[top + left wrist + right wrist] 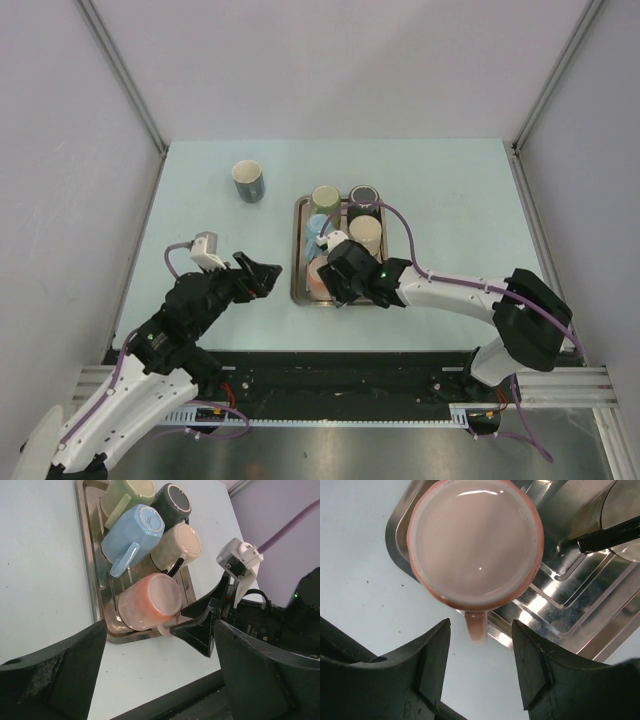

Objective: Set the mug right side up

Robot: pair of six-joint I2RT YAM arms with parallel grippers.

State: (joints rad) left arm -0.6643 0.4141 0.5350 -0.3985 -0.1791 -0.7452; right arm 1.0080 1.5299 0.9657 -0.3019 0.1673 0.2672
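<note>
Right fingers (395, 675) and left fingers (50, 675) gape empty; five mugs (150, 602) crowd tray (84, 555), sixth (247, 180) apart.

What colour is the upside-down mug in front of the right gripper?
The mug is salmon pink; right wrist view.

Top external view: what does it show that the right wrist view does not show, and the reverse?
Only top external: a lone upright mug on the table, outside the tray, and the open left gripper. Only right wrist: the handle of the pink mug, lying between the fingers of the open right gripper, with gaps either side. Both: the pink mug, upside down in the metal tray.
</note>
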